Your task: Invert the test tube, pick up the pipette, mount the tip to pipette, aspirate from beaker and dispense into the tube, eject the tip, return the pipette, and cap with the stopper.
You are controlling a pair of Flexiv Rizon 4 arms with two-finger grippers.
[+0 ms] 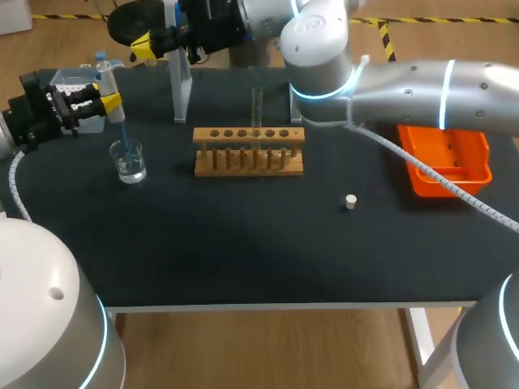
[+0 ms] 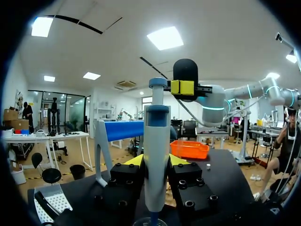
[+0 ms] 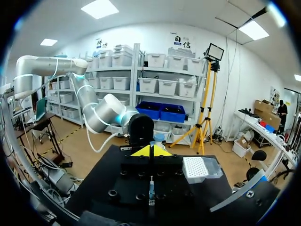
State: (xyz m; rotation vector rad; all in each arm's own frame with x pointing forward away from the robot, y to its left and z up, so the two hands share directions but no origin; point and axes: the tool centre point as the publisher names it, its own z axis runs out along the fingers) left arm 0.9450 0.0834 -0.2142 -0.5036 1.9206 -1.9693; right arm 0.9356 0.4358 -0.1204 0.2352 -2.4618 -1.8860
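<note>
Now left jaws clamp the pipette [image 2: 156, 141] over the beaker [image 1: 128, 160] on the black table [image 1: 243, 235]; right jaws together.

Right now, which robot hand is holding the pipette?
The left gripper, at the table's left: its fingers clamp the pipette, tip down in the beaker. The right gripper, farther back, is shut on nothing.

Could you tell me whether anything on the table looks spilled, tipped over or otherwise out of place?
Nothing stands out. The clear glass beaker stands upright with no spill around it, the wooden tube rack sits square, and the small pale stopper lies loose on the black table, apparently waiting.
</note>
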